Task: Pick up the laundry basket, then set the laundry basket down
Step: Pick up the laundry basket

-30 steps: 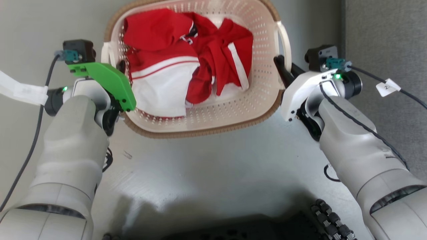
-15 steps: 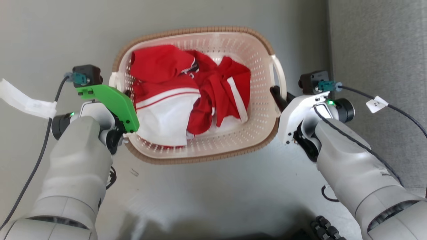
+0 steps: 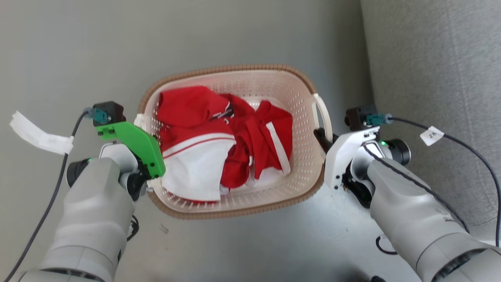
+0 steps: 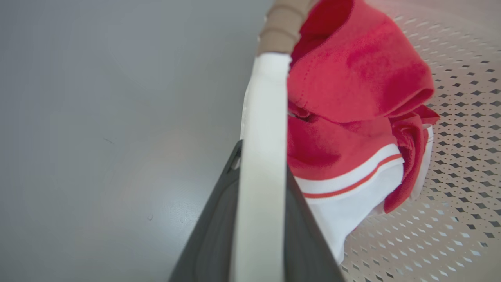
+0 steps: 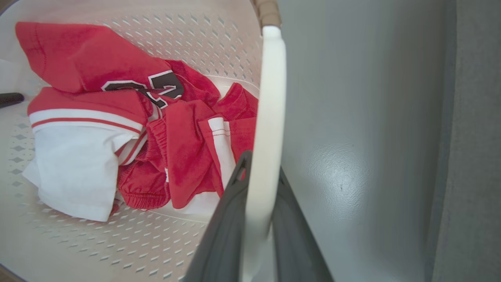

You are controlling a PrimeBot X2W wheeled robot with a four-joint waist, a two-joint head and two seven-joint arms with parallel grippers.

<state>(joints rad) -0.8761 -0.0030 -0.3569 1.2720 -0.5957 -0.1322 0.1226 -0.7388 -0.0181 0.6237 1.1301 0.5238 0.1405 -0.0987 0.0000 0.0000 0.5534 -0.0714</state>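
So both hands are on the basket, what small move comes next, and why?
The left hand and right hand are each shut on a white handle of the basket, so the grip looks done. Probably next: keep raising both together, slowly and level, since the clothes lie loose and an uneven lift could tip them. The basket has left the floor.

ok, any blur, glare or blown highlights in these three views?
Head view: sharp, even light, mild sheen on the floor below the laundry basket. Left wrist view: left handle and jaws soft, too near the lens. Right wrist view: right handle nearly blown out, glare patch on the floor, clothes crisp.
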